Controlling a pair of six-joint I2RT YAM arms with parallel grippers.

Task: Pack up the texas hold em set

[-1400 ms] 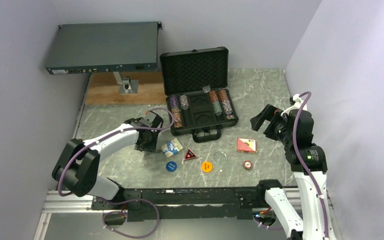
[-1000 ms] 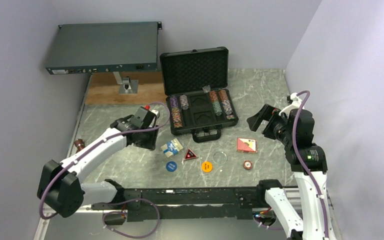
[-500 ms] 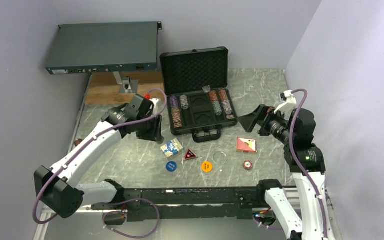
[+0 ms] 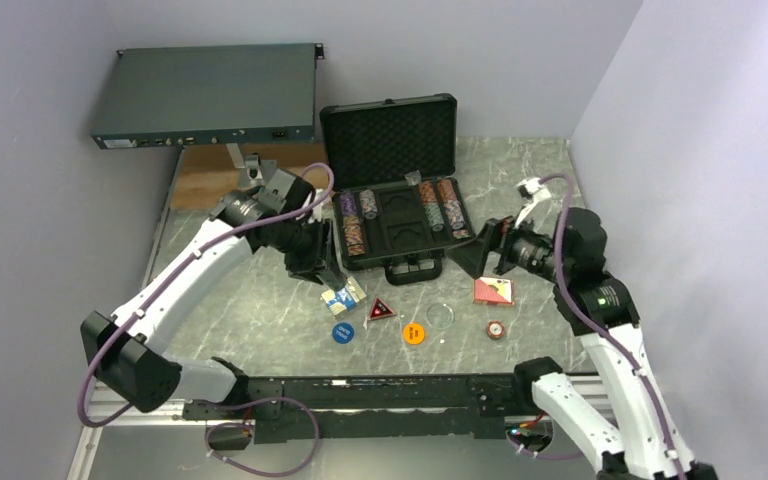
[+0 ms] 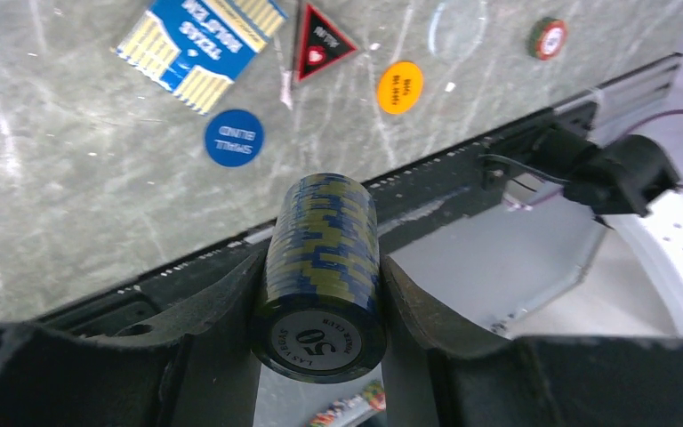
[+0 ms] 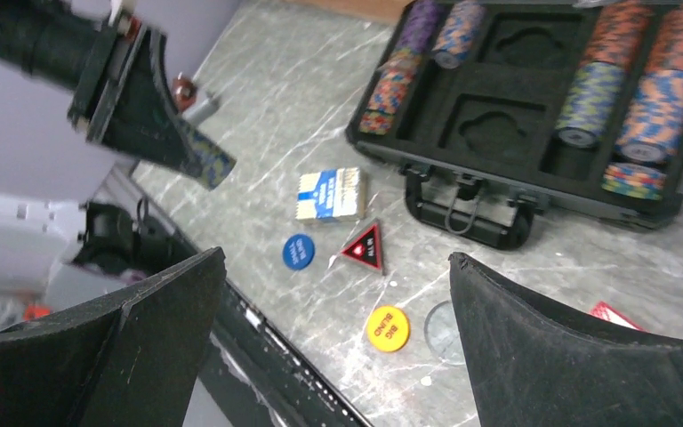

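Note:
The black briefcase (image 4: 390,145) lies open at the back centre, with striped chip rows (image 4: 352,222) on both sides and two bare foam pockets (image 4: 405,225) in the middle. My left gripper (image 4: 322,270) is shut on a blue-and-yellow chip stack (image 5: 323,267), held above the table by the case's front left corner. My right gripper (image 4: 475,255) is open and empty, just off the case's front right corner. In front of the case lie a blue card deck (image 4: 344,294), a red triangle (image 4: 380,310), a blue button (image 4: 342,332), an orange button (image 4: 414,333) and a red card deck (image 4: 493,290).
A clear disc (image 4: 440,315) and a small red-and-white chip (image 4: 496,328) lie near the front edge. A large flat grey electronics box (image 4: 208,95) stands on a mount over a wooden board (image 4: 210,180) at the back left. Walls close in on both sides.
My left arm has lifted from the table left of the blue deck and swung toward the case's front left. My right arm has reached left toward the case's front right, jaws open.

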